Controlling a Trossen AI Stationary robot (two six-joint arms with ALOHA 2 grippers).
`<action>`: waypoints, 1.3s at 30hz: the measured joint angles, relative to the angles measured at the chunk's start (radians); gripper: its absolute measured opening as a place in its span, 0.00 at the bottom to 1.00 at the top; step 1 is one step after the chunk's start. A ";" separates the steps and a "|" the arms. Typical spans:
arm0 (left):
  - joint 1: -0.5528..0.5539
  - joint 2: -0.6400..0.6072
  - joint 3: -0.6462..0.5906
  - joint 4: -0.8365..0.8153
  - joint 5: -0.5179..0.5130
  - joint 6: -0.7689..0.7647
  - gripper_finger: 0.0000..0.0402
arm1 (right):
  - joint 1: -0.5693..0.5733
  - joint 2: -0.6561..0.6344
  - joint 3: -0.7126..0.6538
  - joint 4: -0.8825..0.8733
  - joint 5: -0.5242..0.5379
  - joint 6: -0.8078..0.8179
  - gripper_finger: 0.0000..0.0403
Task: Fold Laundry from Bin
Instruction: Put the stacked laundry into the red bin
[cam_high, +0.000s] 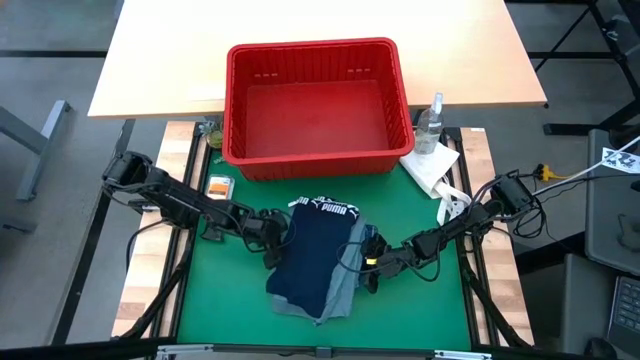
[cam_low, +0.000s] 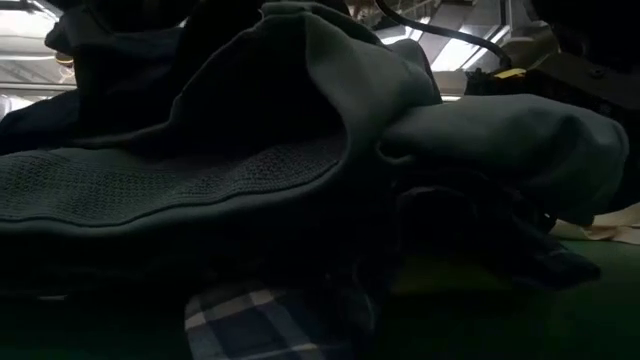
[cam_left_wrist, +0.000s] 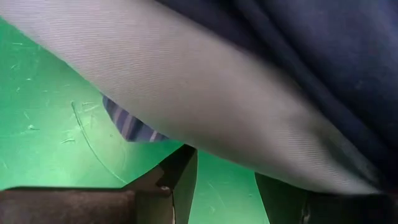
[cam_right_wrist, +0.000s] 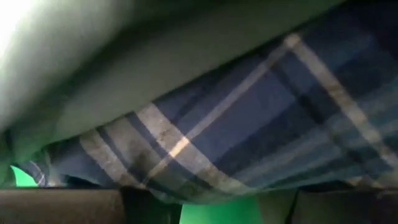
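One stack of laundry sits on the green mat (cam_high: 210, 300), in front of one red bin (cam_high: 313, 105): I count a dark navy garment (cam_high: 315, 255) on top, a grey-blue one (cam_high: 345, 290) beneath, a plaid shirt (cam_right_wrist: 261, 124) lowest. Left gripper (cam_high: 272, 240) at the pile's left edge, fingers parted. Right gripper (cam_high: 372, 268) at its right edge; can't tell its grip.

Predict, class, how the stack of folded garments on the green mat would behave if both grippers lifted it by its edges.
The stack of folded garments would probably sag in the middle, since its cloth layers drape softly in the low view. Its layers may slide apart: the dark navy top garment sits offset over the grey-blue one. It likely won't roll or tip, lying flat on the green mat.
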 joint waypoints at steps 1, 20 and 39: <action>-0.005 0.000 0.000 0.000 -0.006 0.000 0.37 | 0.000 0.000 0.000 0.000 0.000 0.000 0.39; -0.084 0.024 0.000 0.061 -0.117 -0.277 0.37 | 0.000 0.000 0.000 0.001 0.009 0.000 0.39; -0.118 0.103 0.000 0.175 -0.150 -0.349 0.37 | 0.000 0.000 0.000 0.001 0.031 0.000 0.39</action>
